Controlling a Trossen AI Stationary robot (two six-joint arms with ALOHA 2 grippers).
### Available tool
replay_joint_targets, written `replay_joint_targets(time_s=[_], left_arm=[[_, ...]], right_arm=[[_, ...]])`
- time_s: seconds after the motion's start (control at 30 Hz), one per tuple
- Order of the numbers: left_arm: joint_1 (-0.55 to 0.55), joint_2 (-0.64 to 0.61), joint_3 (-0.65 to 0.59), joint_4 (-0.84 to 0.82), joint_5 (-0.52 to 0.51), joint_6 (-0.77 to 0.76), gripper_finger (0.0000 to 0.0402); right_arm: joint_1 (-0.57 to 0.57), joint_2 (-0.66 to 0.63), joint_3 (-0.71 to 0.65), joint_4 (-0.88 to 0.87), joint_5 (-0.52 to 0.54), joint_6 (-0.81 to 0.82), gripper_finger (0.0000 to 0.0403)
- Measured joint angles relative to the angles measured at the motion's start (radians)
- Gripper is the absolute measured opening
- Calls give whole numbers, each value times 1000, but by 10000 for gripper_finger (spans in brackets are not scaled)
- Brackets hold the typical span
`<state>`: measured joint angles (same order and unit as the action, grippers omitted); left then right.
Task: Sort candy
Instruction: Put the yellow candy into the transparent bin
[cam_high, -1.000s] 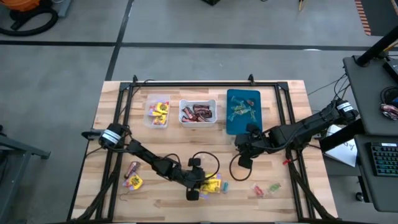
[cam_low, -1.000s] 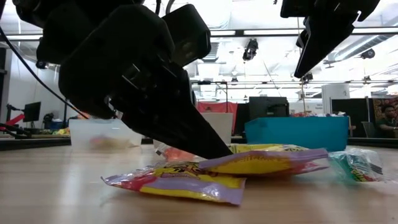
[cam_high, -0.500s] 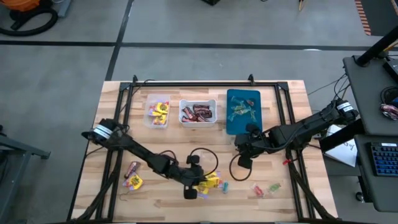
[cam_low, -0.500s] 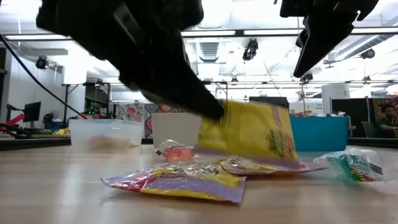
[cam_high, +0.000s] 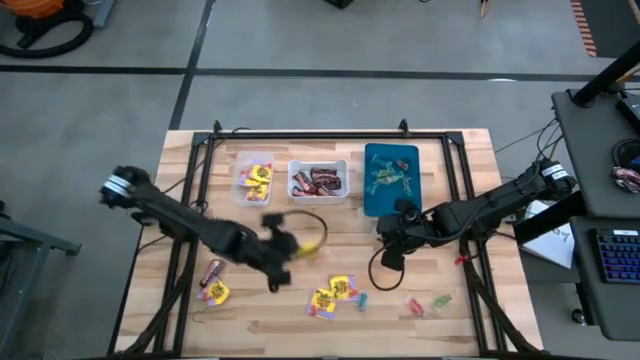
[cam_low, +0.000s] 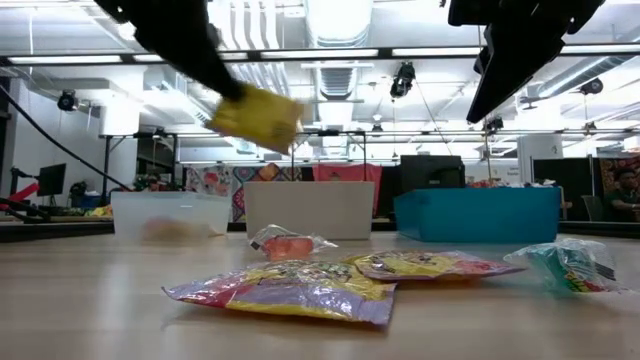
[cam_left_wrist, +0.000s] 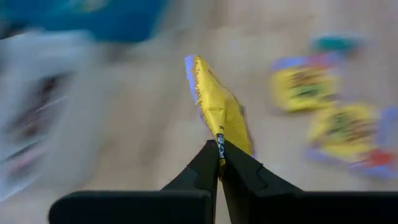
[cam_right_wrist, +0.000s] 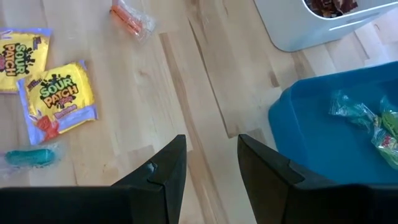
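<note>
My left gripper (cam_high: 290, 250) is above the table's middle, shut on one yellow candy packet (cam_high: 312, 243), which the low view shows high above the wood (cam_low: 258, 118). Two more yellow packets (cam_high: 322, 300) (cam_high: 343, 288) lie flat near the front edge, with a teal piece (cam_high: 361, 300) beside them. My right gripper (cam_right_wrist: 211, 168) hangs open and empty in front of the blue bin (cam_high: 391, 178). A red-orange piece (cam_right_wrist: 130, 18) lies on the wood. My left gripper pinches one end of the yellow packet (cam_left_wrist: 219, 142) between its two fingertips. The fingers slant downward from the table's left. The packet sticks out past the fingertips, edge-on in the wrist view, and is lifted clear of the table.
A clear bin (cam_high: 254, 180) with yellow packets, a white bin (cam_high: 318, 180) with dark bars and the blue bin with green pieces stand in a row at the back. Loose candy lies at front left (cam_high: 214, 290) and front right (cam_high: 428, 303). A black cable (cam_high: 375, 268) loops on the table.
My left gripper has risen from the pile of yellow packets near the front edge and gone toward the far left. It carries one packet, which is now lifted clear. The other two packets stay flat on the table.
</note>
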<state>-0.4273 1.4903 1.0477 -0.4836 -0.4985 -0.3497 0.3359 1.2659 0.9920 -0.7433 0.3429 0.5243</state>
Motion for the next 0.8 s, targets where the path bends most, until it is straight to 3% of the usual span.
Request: replay_joint_targets(time_s=[0.23, 0.33, 0.5, 0.8], left_arm=[[101, -257, -1, -548, -339, -349, 0], [176, -342, -14, -681, -406, -496, 0], [329, -429, -93, -640, -409, -500, 0], [559, -381, -235, -526, -329, -501, 0]], right_arm=[[0, 0, -7, 61, 0, 0, 137], [0, 0, -11, 92, 0, 0, 137], [0, 0, -30, 152, 2, -3, 137], [0, 0, -66, 173, 1, 24, 137]])
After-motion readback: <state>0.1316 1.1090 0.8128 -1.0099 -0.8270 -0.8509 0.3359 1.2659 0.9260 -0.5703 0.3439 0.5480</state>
